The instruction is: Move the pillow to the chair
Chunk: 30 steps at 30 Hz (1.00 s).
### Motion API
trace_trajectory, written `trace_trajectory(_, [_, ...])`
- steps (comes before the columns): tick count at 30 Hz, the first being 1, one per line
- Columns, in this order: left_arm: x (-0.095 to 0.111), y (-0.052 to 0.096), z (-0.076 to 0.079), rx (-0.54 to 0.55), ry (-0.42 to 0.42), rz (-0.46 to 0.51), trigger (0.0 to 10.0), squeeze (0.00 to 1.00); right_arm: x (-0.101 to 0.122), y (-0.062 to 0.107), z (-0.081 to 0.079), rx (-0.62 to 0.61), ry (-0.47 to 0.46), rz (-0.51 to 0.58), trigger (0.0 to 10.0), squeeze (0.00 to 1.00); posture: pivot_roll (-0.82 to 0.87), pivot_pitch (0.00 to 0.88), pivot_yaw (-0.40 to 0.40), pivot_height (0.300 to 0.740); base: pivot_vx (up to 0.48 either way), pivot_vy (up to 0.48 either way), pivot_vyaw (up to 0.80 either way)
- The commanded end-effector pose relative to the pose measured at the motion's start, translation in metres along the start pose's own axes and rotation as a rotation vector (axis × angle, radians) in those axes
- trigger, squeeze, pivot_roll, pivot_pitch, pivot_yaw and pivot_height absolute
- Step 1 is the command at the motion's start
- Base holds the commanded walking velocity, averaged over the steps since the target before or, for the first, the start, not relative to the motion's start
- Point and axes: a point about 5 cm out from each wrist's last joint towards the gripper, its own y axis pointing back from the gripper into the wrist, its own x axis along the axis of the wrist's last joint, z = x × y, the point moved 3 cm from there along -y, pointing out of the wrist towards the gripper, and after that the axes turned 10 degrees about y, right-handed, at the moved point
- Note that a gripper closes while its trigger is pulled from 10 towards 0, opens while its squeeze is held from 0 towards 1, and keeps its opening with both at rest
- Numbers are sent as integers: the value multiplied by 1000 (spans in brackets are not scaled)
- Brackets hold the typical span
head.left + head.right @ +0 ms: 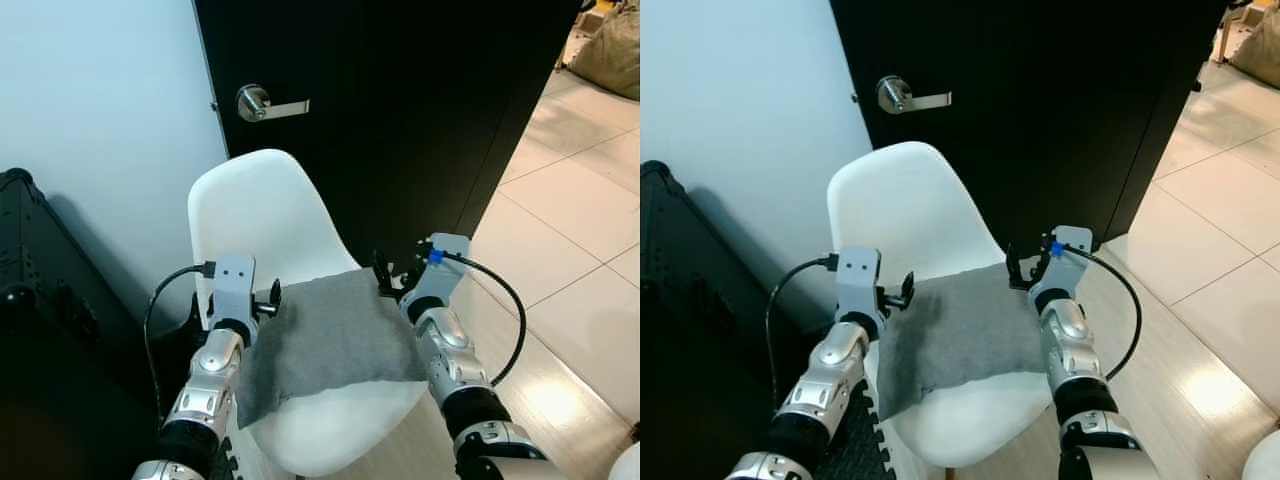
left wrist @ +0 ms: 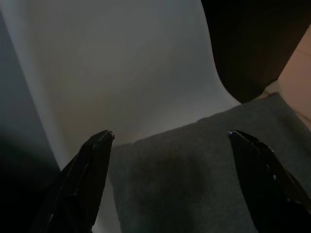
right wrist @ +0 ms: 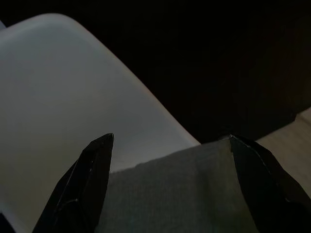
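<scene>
Fingers [image 2: 92,174] spread wide on both grippers, nothing grasped.
Left gripper [image 1: 268,300] and right gripper [image 1: 388,277] flank grey pillow [image 1: 325,340], lying on white chair [image 1: 262,215] seat; black door [image 1: 400,110] behind.

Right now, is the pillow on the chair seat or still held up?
On the seat. The grey pillow lies flat across the white chair, and both tools, left and right, are open around its edges.
</scene>
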Motion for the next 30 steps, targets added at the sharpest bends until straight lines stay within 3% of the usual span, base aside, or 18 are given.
trace_trajectory(1, [-5, 2, -6, 17, -6, -16, 10000, 0, -6, 0, -5, 13, -3, -24, 10000, 0, -7, 91, 24, 740, 0, 0, 0])
trace_trajectory(14, [-7, 4, -10, 25, 0, -16, 10000, 0, -8, 3, -6, 21, -8, -20, 10000, 0, -12, 102, 33, 740, 0, 0, 0])
trace_trajectory(20, [-18, 17, -22, 44, -11, -37, 10000, 0, -20, 16, -1, 33, -8, -20, 10000, 0, -11, 112, 26, 740, 0, 0, 0])
trace_trajectory(22, [-28, 29, -29, 44, -20, -64, 10000, 0, -37, 31, -6, 67, 5, -49, 10000, 0, -8, 120, 23, 740, 0, 0, 0])
trace_trajectory(30, [-35, 43, -29, 22, -11, -79, 10000, 0, -48, 49, -7, 60, 3, -63, 10000, 0, -14, 135, 26, 740, 0, 0, 0])
